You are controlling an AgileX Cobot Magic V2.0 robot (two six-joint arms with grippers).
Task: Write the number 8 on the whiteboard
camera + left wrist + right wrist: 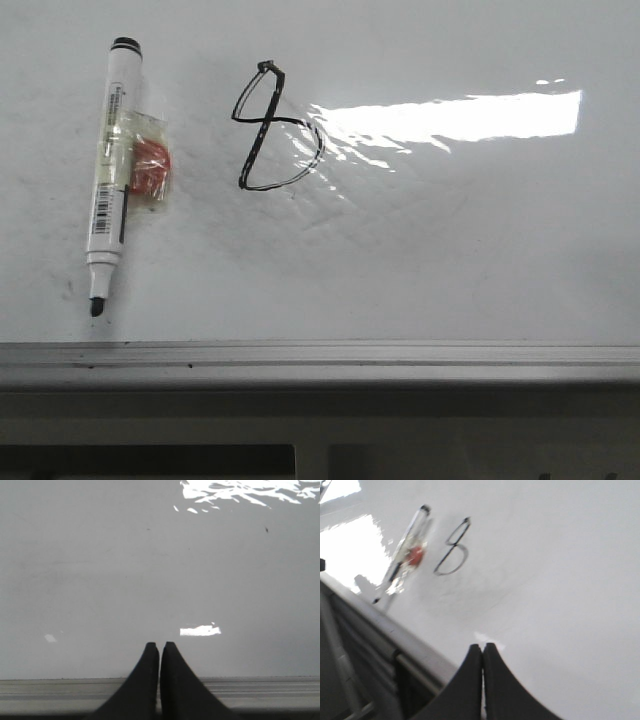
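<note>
Number 8 (276, 128) drawn on the whiteboard (480, 250).
Marker (111, 170) lies uncapped left of it; both grippers, left (160, 647) and right (483, 648), hang well clear, jaws pressed together, empty.

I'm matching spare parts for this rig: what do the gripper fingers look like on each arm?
Only the wrist views show them. The left gripper and right gripper look alike: two plain matte black fingers each, broad at the base, curving to narrow tips. No cables, markings or arm links are visible.
</note>
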